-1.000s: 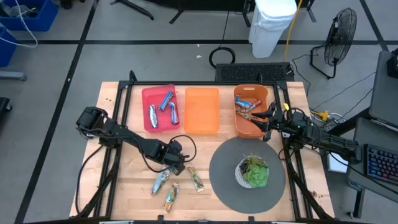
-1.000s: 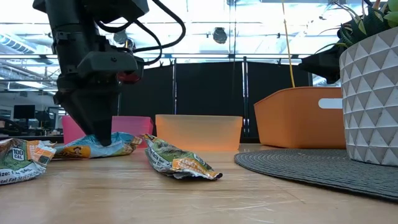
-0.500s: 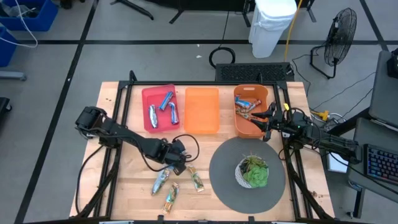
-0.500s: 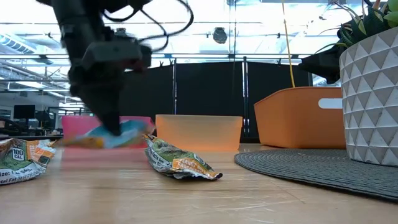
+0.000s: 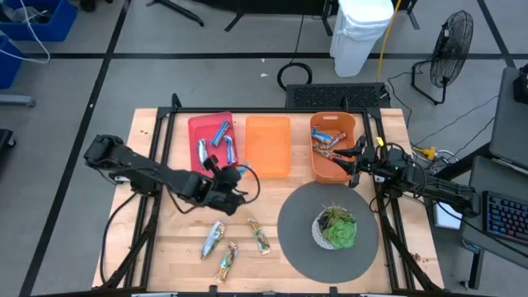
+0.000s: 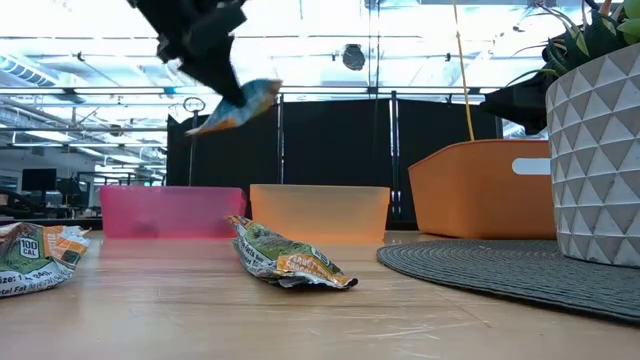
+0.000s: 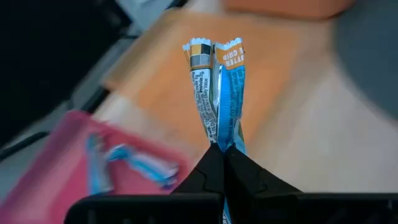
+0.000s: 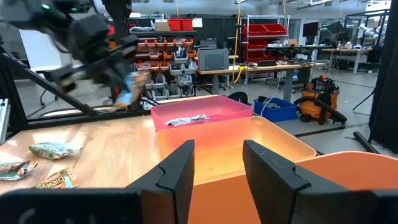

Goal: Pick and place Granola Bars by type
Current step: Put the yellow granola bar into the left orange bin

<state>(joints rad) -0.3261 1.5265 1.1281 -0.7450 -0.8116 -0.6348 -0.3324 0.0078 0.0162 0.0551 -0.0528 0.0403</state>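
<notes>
Bright, even overhead light, soft shadows on the desk (image 5: 165,239). Left end effector (image 6: 222,88) is motion-blurred in the low view; left wrist background is all smeared.

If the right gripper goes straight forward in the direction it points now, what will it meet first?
Probably the light orange bin: in the right wrist view it lies directly ahead of the open right gripper, with the pink bin beyond it. How far ahead it is, and whether the fingers would pass over its rim, is unclear.

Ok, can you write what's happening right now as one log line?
left pincer: shut on blue granola bar, lifted near pink bin | right pincer: open, waiting by orange bin
</notes>
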